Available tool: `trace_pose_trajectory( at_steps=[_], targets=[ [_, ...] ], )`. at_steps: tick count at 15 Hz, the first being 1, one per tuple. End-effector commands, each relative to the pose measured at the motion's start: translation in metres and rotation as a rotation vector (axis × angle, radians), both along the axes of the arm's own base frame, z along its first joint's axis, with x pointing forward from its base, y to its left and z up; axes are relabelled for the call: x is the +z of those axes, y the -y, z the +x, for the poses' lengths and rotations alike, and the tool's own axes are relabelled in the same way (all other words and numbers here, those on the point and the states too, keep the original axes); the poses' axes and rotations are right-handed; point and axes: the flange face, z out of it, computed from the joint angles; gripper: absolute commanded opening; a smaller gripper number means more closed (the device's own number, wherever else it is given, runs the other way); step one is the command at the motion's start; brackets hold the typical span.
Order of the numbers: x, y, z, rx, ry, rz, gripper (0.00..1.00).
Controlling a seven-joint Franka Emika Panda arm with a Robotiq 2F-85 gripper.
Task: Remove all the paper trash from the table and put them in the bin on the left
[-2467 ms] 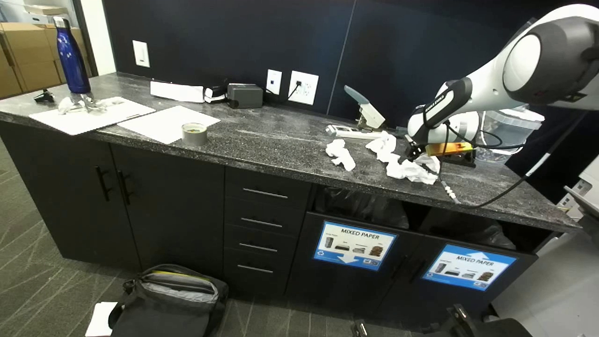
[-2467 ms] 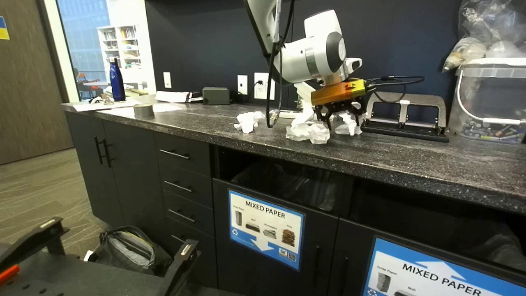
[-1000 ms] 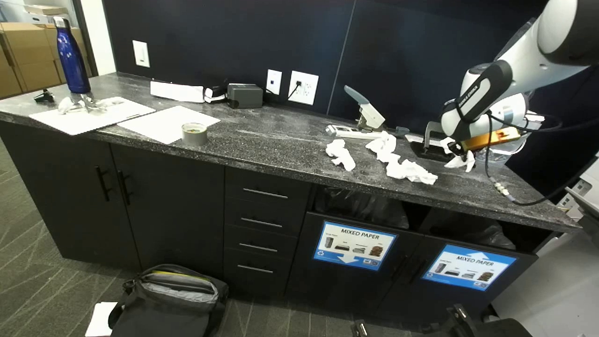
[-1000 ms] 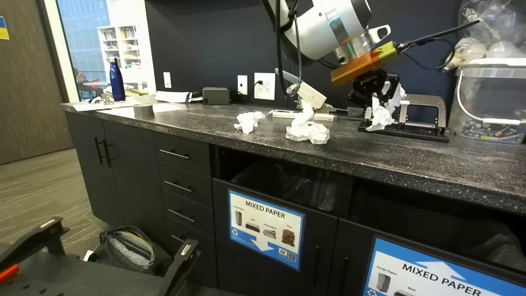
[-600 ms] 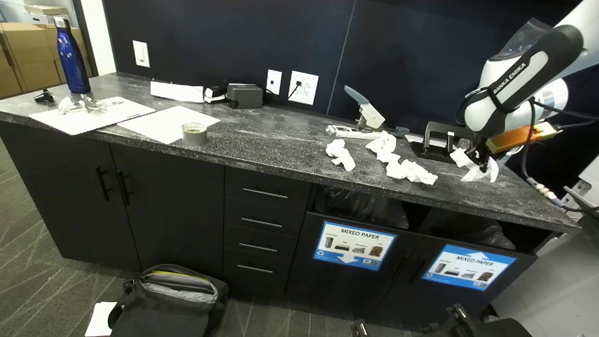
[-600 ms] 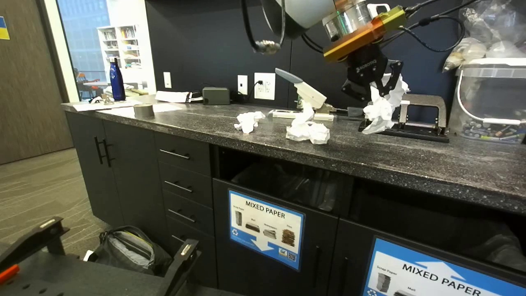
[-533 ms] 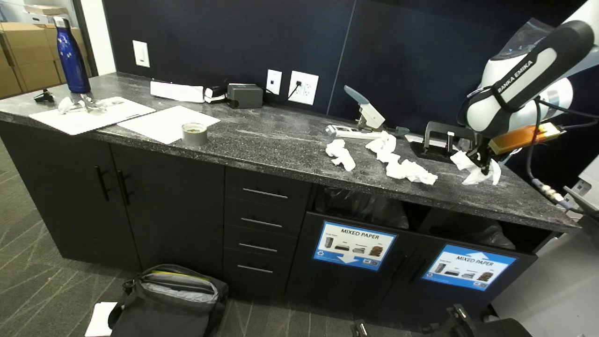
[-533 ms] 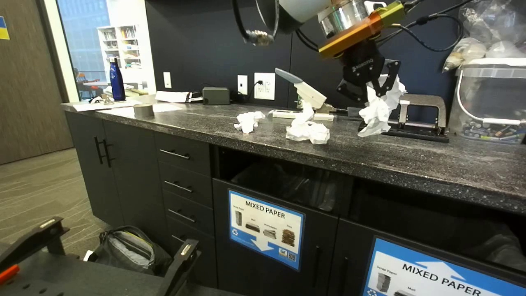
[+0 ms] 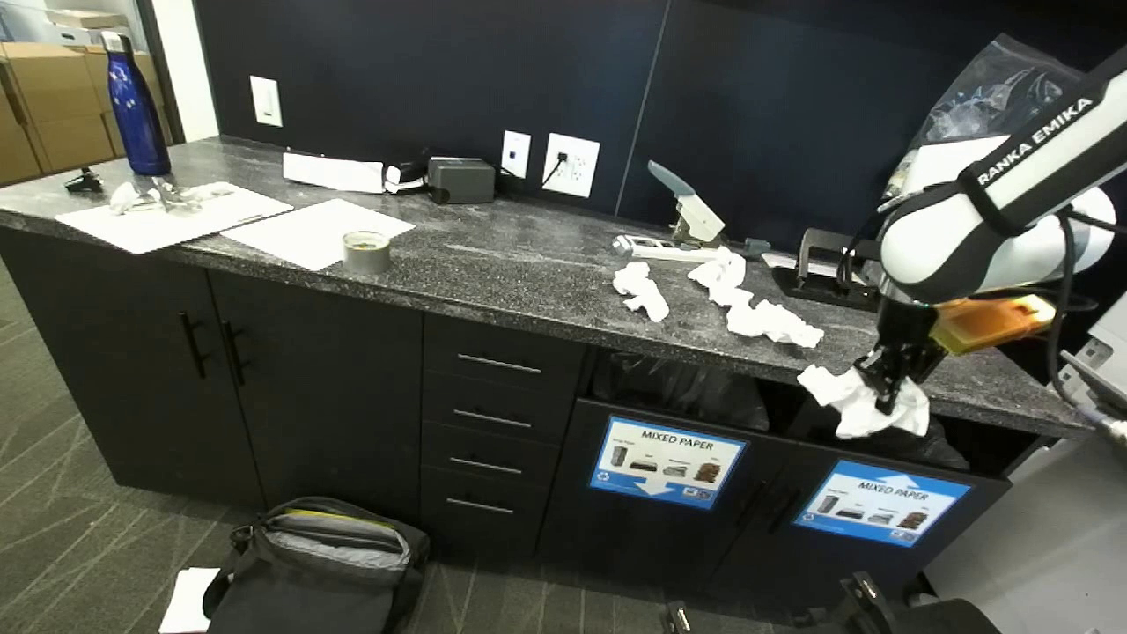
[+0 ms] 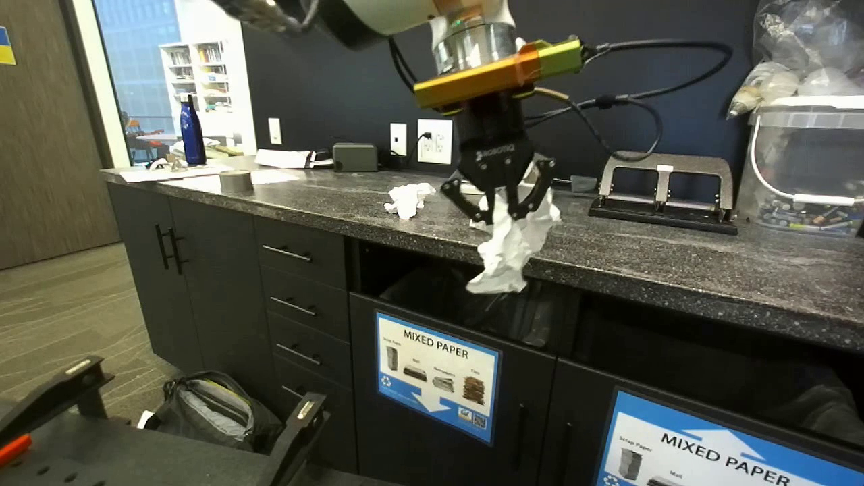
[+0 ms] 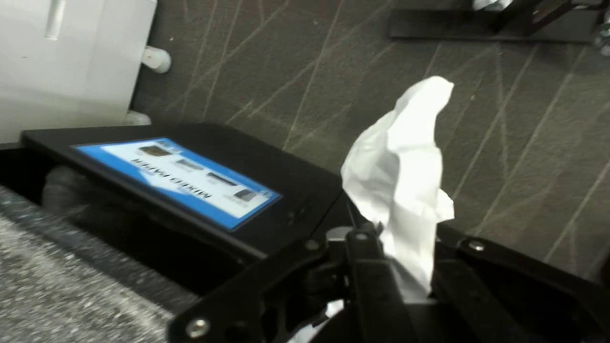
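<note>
Pinched between the fingertips of my gripper [image 10: 503, 214] is a crumpled white piece of paper trash [image 10: 506, 256]. In the wrist view this paper [image 11: 414, 162] sticks out past the fingers against the floor. Gripper and paper hang just off the front edge of the table [image 9: 528, 291], near the top of the cabinet bins. The left bin [image 10: 437, 385], labelled Mixed Paper, has a dark slot above its front. Other crumpled papers [image 9: 641, 291] lie on the tabletop, among them two touching scraps [image 9: 775, 324]; in an exterior view these are mostly hidden behind the gripper.
A similar right bin [image 9: 880, 502] adjoins the left one. Behind the papers are a stapler [image 9: 696, 216] and a hole punch [image 10: 665, 189]. Farther left are a tape roll [image 9: 365, 253], flat sheets [image 9: 317, 231] and a blue bottle [image 9: 136, 110]. A bag [image 9: 330, 563] lies on the floor.
My gripper has taken hold of one crumpled paper, lifted it from the tabletop near the hole punch and carried it forward past the table's front edge. The other scraps have stayed put.
</note>
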Motion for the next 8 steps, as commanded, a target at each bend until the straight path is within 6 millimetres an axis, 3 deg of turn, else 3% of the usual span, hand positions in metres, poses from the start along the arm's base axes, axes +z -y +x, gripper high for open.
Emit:
trace_pose_trajectory(
  at_steps=[1, 5, 8],
  targets=[
    [-0.037, -0.030, -0.026, 0.073, -0.042, 0.102, 0.09],
    [-0.100, -0.054, -0.028, 0.163, -0.042, 0.168, 0.10],
    [-0.144, -0.072, -0.016, 0.215, 0.027, 0.192, 0.09]
  ],
)
